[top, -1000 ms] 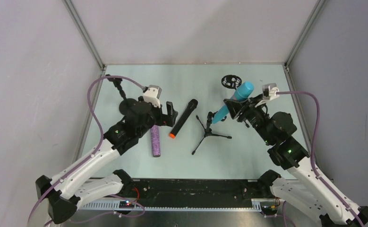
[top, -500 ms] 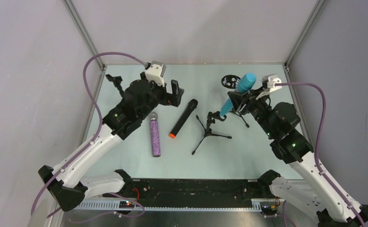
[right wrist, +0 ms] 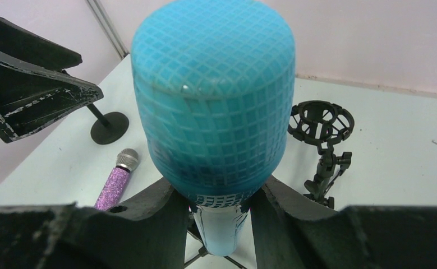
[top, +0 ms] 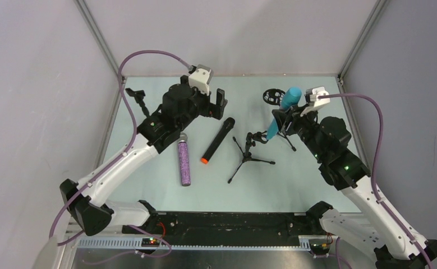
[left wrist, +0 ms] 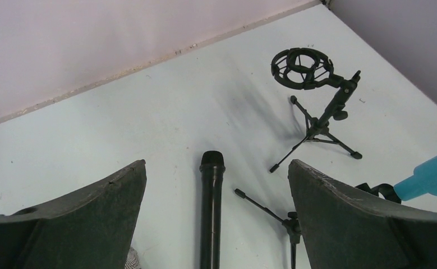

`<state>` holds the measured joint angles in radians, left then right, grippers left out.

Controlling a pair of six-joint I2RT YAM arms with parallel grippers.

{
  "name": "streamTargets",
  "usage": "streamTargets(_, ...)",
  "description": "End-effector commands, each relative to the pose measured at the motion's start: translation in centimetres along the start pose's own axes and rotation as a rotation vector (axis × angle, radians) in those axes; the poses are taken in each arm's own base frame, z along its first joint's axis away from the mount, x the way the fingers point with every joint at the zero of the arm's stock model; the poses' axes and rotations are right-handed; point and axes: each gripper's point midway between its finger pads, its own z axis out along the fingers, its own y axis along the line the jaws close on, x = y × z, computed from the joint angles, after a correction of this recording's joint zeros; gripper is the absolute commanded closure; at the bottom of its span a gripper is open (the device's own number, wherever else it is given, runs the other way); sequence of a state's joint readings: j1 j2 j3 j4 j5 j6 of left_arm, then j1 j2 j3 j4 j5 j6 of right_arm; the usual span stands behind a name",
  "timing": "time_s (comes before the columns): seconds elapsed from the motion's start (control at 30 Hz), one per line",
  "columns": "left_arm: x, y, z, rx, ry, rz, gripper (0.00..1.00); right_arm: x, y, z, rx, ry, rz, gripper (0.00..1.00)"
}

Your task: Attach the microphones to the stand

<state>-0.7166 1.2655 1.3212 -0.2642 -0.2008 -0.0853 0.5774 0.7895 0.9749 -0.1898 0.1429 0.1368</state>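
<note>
Turquoise-blue stick microphone is clamped in the right fingers, tilted, its tail pointing down-left at the clip of the small black tripod stand just beside it. Spread wide and empty, the left fingers hover over the black orange-ended microphone on the worktop.

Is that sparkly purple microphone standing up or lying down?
Lying down: the purple microphone rests flat on the table, its whole length against the surface.

Bare tabletop beyond black microphone; shock-mount stand blocks right.
</note>
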Motion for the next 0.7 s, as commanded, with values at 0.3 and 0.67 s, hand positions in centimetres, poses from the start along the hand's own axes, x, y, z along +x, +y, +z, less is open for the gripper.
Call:
streamTargets(0.3, 0.4, -1.0, 1.3, 0.057, -0.016, 0.012, 0.00, -2.7, 0.5, 0.3, -0.017, -0.080, 0.026, 1.00)
streamTargets(0.67, 1.2, -1.1, 1.4, 0.064, -0.005, 0.013, 0.00, -1.9, 0.6, 1.2, -0.019, -0.064, 0.017, 1.00)
